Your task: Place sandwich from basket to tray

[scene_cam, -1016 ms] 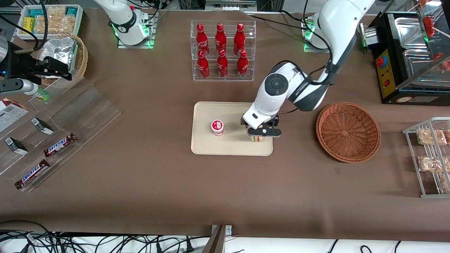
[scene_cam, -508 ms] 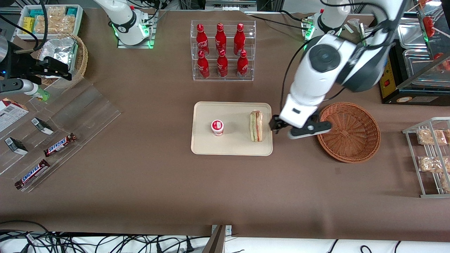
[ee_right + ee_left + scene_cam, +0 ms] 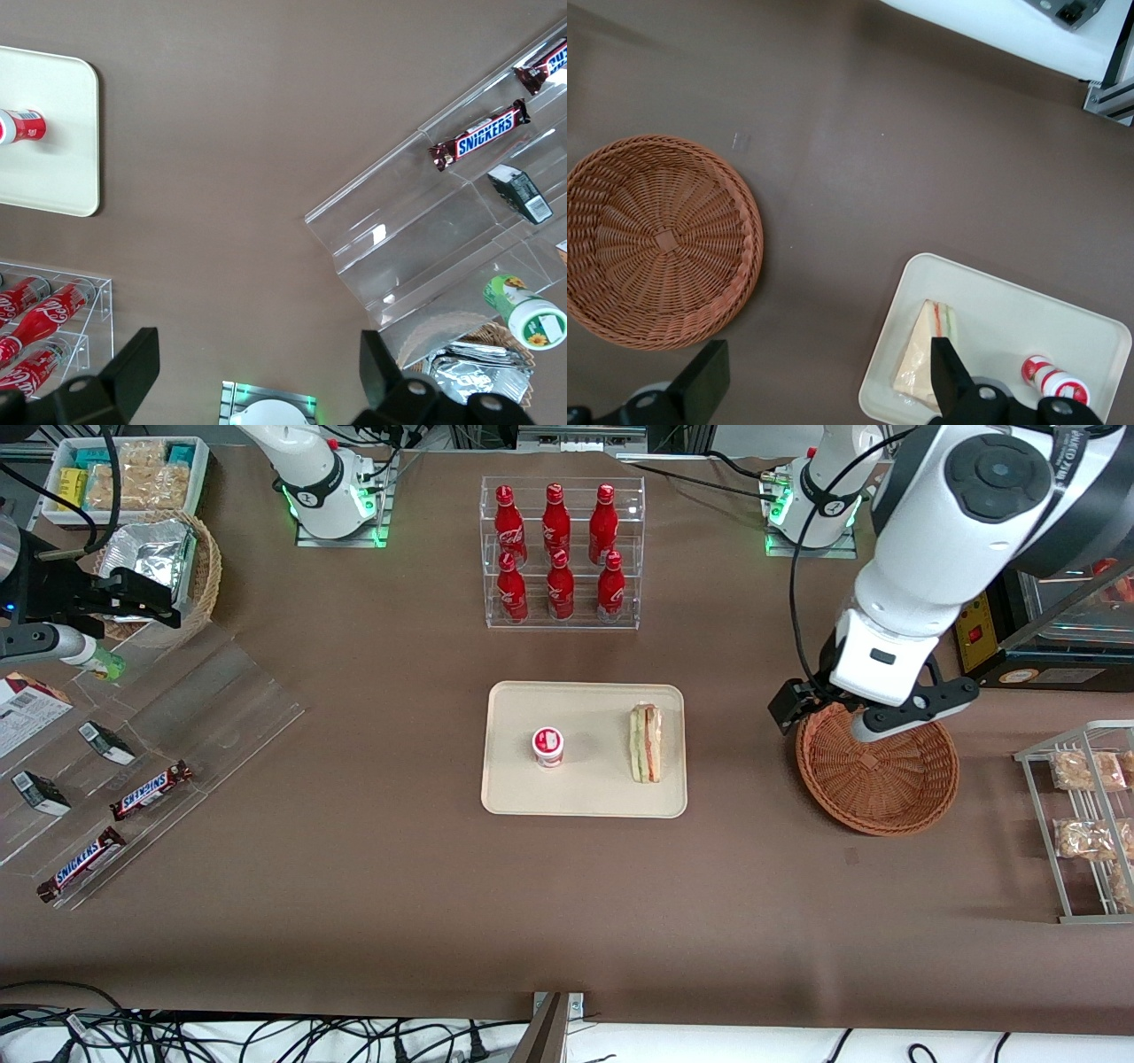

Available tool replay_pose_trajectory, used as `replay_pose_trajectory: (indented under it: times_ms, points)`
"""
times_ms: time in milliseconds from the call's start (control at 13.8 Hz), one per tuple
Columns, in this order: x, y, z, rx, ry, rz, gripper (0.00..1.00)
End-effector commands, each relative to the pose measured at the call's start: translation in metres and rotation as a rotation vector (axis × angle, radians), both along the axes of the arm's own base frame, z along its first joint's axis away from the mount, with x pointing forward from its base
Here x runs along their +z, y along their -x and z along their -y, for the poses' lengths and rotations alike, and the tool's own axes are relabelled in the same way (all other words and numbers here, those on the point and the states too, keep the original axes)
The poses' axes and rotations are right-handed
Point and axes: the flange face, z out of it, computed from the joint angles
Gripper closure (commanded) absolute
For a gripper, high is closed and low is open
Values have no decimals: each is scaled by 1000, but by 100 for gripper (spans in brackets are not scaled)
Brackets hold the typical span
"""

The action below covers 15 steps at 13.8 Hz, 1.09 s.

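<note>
1. One sandwich (image 3: 646, 742), one cream tray (image 3: 585, 797), one reddish-brown basket (image 3: 886, 797), one small red-and-white cup (image 3: 548, 746).
2. Six red bottles (image 3: 555, 549) in a clear acrylic rack (image 3: 563, 622): two rows of three, farther from the front camera than the tray.
3. Two Snickers bars (image 3: 151, 791) on the clear stepped display toward the parked arm's end of the table, with two small dark packets (image 3: 106, 741) on the same display.
4. Tray contents: sandwich standing on edge at the end nearest the basket, filling layers facing up; cup upright near the tray's middle, apart from the sandwich.
5. Basket contents: nothing visible inside; woven bottom fully exposed in the left wrist view (image 3: 656, 239).
6. Lighter wicker basket (image 3: 208, 571) at the parked arm's end, holding foil packets. White bin (image 3: 199, 469) beside it with bagged snacks.
7. Metal rack (image 3: 1076, 833) at the working arm's end, carrying bagged tan snacks.
8. Left gripper (image 3: 842, 717) raised above the basket's rim on the tray side, well apart from the sandwich.
9. Fingers (image 3: 704, 381) spread wide, nothing between them; bare table seen through the gap in the wrist view.
10. Forearm angled upward from the wrist toward the arm's base.
</note>
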Motion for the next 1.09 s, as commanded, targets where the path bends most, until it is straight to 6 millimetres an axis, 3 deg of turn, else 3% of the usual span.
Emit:
replay_pose_trajectory:
  times_ms: [0,290,508,653,1016]
  points:
    - [1,-1,-36,-63,3,-46,0]
    - [13,-5,-128,-158,13,-76,0]
    - [32,6,-170,-288,21,-86,0]
    - [40,13,-177,-380,32,-94,0]
    - [47,16,-166,-452,13,-91,0]
